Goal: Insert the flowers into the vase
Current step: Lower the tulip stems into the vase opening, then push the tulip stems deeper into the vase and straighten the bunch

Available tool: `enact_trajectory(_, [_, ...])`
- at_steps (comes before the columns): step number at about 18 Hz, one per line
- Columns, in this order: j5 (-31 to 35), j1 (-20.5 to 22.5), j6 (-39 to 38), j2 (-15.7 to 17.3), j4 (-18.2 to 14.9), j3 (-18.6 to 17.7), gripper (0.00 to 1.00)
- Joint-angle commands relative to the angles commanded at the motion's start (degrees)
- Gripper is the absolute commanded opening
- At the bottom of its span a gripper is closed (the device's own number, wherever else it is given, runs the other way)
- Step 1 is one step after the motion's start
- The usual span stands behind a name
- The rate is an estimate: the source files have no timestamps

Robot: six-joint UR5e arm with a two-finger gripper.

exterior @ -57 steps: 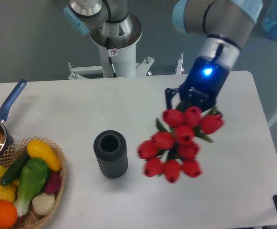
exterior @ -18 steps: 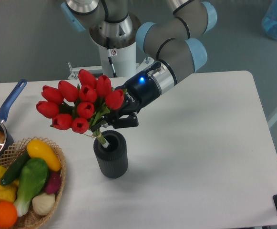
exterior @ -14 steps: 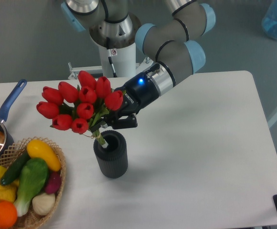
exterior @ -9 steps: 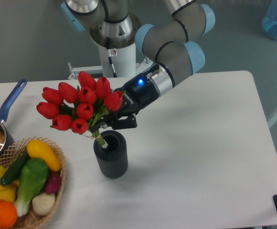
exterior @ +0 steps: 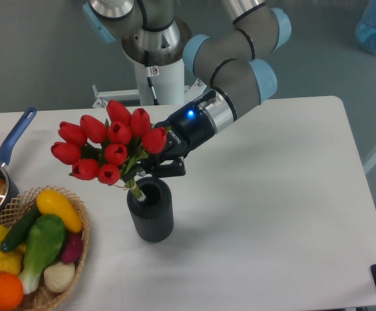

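So the gripper [exterior: 154, 166] has its black fingers clamped on the green stems of the flowers [exterior: 109, 144], a bunch of smooth, glossy red tulip buds leaning off to the left. The stem ends dip into the round mouth of the vase [exterior: 150, 210], a stubby dark grey cylinder with fine vertical ribs, standing upright on the matte white table [exterior: 272, 214]. Off to the left there's a woven wicker basket [exterior: 71, 256] packed with shiny toy veggies, plus a blue-handled saucepan [exterior: 0, 172].

White table [exterior: 291, 194] — vase [exterior: 150, 210], wicker basket [exterior: 52, 285], blue-handled saucepan [exterior: 0, 175]
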Motion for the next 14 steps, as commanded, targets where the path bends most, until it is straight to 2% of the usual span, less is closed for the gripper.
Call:
enact_trajectory(7, [0.0, -0.4, 3.2, -2.1, 0.0, -1.0, 0.05])
enact_trajectory(14, [-0.4, 0.0, 4.3, -2.4, -0.1, -1.7, 0.05])
